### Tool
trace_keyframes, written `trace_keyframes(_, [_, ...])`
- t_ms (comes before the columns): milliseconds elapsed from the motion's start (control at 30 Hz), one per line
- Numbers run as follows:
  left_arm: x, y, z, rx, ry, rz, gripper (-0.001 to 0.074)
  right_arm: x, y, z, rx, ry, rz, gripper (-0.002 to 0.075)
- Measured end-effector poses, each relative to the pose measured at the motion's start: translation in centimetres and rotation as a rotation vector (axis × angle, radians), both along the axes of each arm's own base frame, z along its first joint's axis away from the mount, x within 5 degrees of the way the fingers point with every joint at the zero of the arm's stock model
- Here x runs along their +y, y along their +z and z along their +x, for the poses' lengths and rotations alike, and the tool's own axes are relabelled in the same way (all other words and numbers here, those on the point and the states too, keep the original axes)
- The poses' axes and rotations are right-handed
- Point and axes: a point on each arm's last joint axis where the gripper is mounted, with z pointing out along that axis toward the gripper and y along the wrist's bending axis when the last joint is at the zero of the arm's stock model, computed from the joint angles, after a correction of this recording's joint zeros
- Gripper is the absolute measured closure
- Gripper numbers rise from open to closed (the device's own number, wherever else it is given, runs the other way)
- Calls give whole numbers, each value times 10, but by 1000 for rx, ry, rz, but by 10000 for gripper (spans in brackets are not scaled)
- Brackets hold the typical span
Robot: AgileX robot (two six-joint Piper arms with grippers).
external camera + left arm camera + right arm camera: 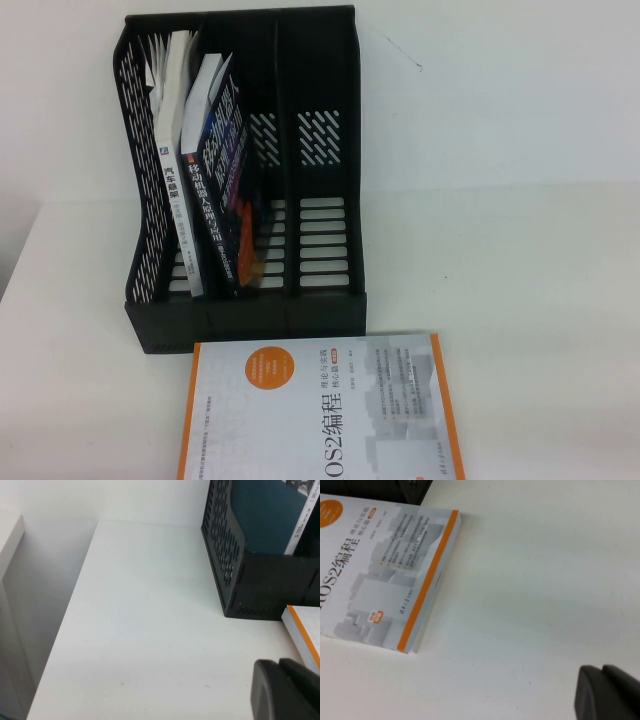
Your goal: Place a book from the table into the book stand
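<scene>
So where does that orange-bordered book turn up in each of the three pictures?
High view: orange-bordered book lies flat at bottom centre, in front of the book stand.
Left wrist view: only its corner at the right edge, beside the stand.
Right wrist view: it fills the upper left.
Shared landmark: its orange edge.

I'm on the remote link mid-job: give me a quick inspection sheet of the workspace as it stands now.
Surface: plain white flat tabletop, bare right of the stand.
Job's things: black plastic three-compartment book stand upright at the back; large white-spined paperback stands in its left compartment, leaning.
Clutter: dark blue book leans beside the paperback in the stand; orange-bordered white book lies flat in front of the stand.
Grippers: left gripper over bare table left of the stand; right gripper over bare table right of the flat book; neither holds anything visible.
Cables: nothing seen.
Surroundings: white wall behind the table.
</scene>
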Motion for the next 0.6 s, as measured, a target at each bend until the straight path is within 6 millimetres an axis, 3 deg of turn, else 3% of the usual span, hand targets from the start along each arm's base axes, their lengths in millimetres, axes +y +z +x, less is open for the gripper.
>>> trace_keyframes(600, [3, 0, 0, -1, 51, 4, 737, -1, 1, -1, -8, 0, 5, 728])
